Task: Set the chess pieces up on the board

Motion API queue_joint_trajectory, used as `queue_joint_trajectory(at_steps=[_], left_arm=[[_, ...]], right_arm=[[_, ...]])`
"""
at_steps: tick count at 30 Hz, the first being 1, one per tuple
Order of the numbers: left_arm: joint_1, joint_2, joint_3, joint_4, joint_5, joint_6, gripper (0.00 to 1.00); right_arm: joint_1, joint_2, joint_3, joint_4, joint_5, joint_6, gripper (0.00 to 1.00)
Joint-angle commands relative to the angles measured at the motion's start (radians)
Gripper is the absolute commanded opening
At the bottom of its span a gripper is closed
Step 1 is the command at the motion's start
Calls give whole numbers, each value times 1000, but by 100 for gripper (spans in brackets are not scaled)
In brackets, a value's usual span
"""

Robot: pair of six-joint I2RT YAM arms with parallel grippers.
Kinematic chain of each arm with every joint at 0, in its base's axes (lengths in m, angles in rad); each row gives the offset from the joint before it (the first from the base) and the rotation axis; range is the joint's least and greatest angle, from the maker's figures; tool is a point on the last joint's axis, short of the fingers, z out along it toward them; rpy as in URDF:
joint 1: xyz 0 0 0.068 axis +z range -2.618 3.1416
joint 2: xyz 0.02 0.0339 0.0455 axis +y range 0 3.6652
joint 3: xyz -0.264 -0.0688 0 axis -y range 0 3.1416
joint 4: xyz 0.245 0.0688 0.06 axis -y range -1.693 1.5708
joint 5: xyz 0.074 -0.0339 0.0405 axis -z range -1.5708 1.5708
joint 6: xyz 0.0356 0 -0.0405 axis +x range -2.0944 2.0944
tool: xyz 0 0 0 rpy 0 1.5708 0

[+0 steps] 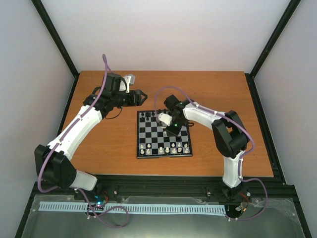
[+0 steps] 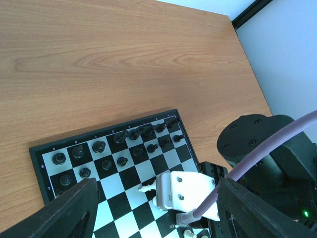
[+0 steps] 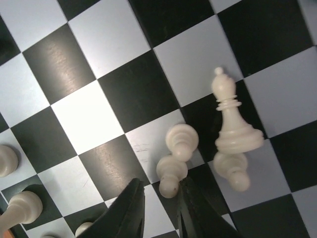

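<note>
Bases of both arms sit at the bottom edge of the top view; just above them the board [image 1: 153,135] lies flat in the middle of the wooden table [image 1: 223,94]; white chessmen [image 1: 166,148] stand along its lower rows.

Higher in that view the right pincer [image 1: 161,119] hangs low over the upper half of the board; in the right wrist view its two dark fingers [image 3: 130,210] rise from the bottom edge with only a narrow gap between them; a white pawn [image 3: 171,173] has its head in this gap; board shows between the pawn and the finger at the left of the frame, so the jaws are not closed on it; whether the other finger touches it I cannot tell. To the right of it a second pawn [image 3: 182,140], a tall white piece [image 3: 233,119] and a third pawn [image 3: 233,171] are close together.

Black chessmen [image 1: 146,115] crowd the top rows of the board across its whole width.

Beyond the board's upper left corner the left pincer [image 1: 140,97] hovers over the table; its jaws stand wide and hold nothing.
</note>
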State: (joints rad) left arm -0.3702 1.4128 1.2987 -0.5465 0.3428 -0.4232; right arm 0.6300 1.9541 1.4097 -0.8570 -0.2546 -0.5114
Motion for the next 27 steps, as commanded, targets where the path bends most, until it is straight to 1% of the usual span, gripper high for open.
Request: queue_joint_trajectory(at_steps=[1,3,6,7,9,11,13,20,27], left_arm=[[11,-12,27,21,12,-14,68],[11,-12,27,22,12,-14,68],[10,-11,27,21,12,-15,68],[11,-11,27,22,12,-17,68],[11,-11,27,23,12,-16,68],[11,-11,27,22,14,-17,68],[11,-11,27,22,13,-18,68],[11,-11,27,25,16,-20,68],[11,-12,27,24,16,-20,68]], right_arm=[[17,1,-16,-1,-2,-13,19],[19,-1,-15,0,-5,-13,17],[20,-3,-14,6,0,-12,16],[20,-3,-13,12,7,-9,17],[20,-1,-8,21,16,-4,24],[21,0,-1,23,15,-5,24],[21,3,8,19,9,-4,23],[36,3,3,12,-2,-13,11],[71,-31,-35,-12,-20,-43,7]])
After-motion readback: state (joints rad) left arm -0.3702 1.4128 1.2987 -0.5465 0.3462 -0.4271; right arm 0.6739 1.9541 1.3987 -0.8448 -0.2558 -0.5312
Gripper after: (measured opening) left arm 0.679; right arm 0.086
